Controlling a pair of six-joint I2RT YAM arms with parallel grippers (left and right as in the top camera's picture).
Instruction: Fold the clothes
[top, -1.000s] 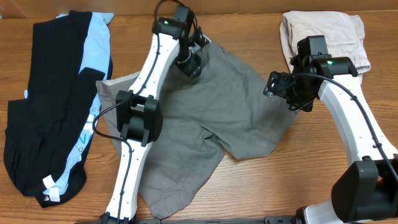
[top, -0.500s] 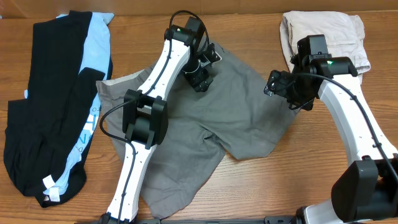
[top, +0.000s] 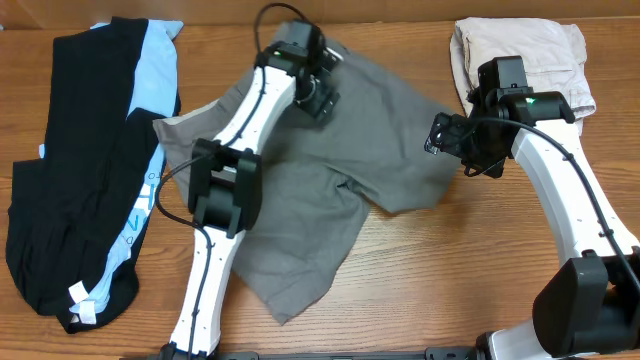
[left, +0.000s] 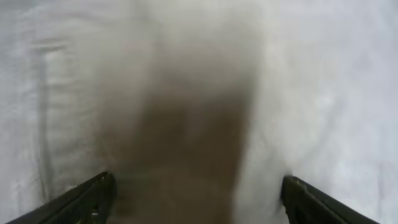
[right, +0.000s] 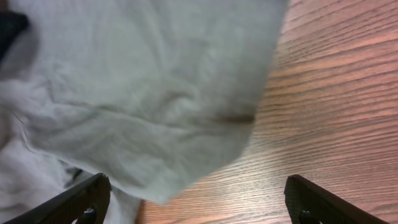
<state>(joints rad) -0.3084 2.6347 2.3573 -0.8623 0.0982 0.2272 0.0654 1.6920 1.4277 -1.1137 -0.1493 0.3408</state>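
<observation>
Lying under left jaws, edge under right jaws, both pairs apart: grey shorts (top: 395, 150)

Brown wooden table (top: 470, 285), grain showing

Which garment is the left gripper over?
The grey shorts spread mid-table, under the left gripper. The beige shorts lie top right, the black and light-blue clothes far left.

A brown wood-grain table (top: 450, 285) fills the view; lighting is even.
</observation>
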